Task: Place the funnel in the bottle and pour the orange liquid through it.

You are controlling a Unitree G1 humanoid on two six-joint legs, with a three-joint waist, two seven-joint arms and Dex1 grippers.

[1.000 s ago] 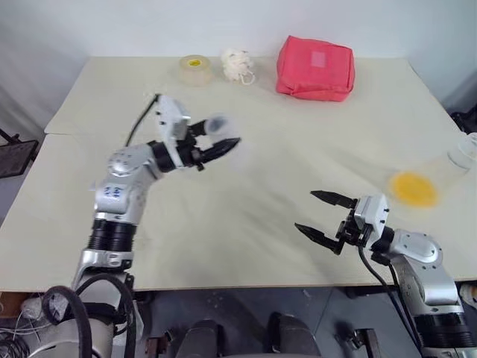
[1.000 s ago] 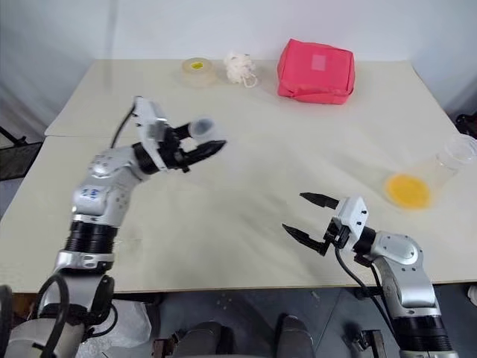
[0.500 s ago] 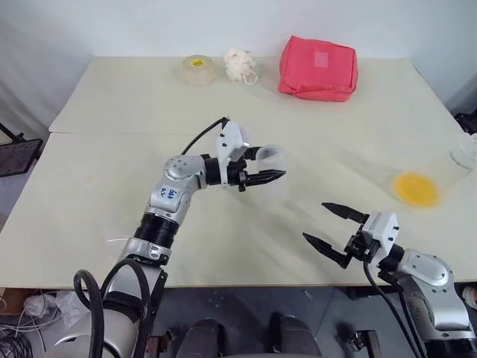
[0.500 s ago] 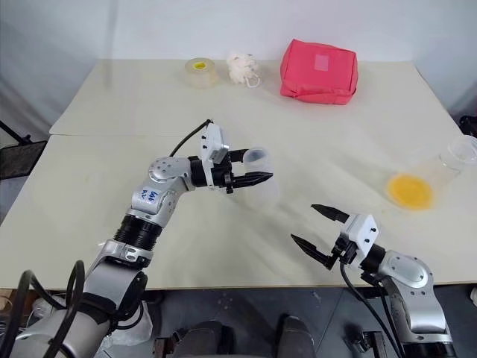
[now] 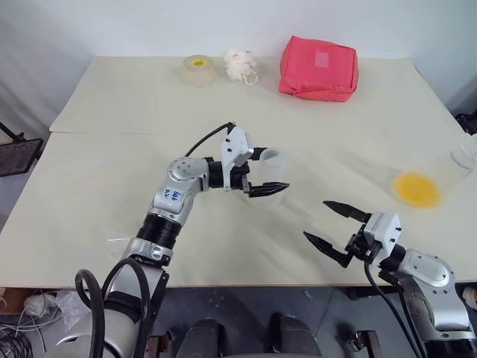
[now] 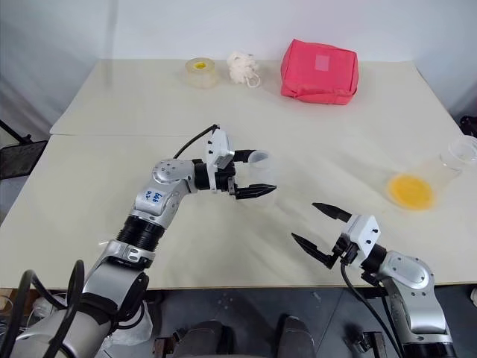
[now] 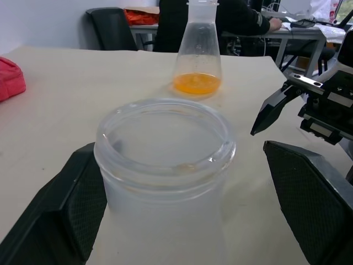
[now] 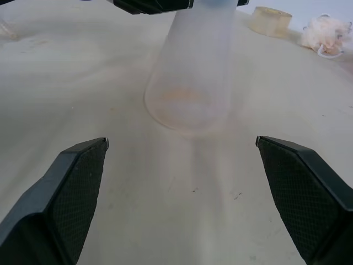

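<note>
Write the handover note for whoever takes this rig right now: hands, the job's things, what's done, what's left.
Left hand: open, fingers either side of the clear wide-mouthed vessel, which stands upright mid-table and looks empty apart from an orange trace.
Right hand: open, empty, near the front edge.
Bottle: upright near the right edge, orange liquid in its base.
Funnel: cannot make it out.
Done: empty vessel set mid-table.
Left: back the left hand off, check the funnel, pour the orange liquid.

The table (image 5: 112, 171) was pale cream. A bright pink-red pouch (image 5: 317, 67) lay on it, beside a fluffy white ball (image 5: 237, 66) and a yellowish tape roll (image 5: 197, 69). The clear bottle (image 7: 198, 52) held orange liquid (image 7: 196, 84). The gripper fingers (image 8: 60, 193) were black, with checked pads.
</note>
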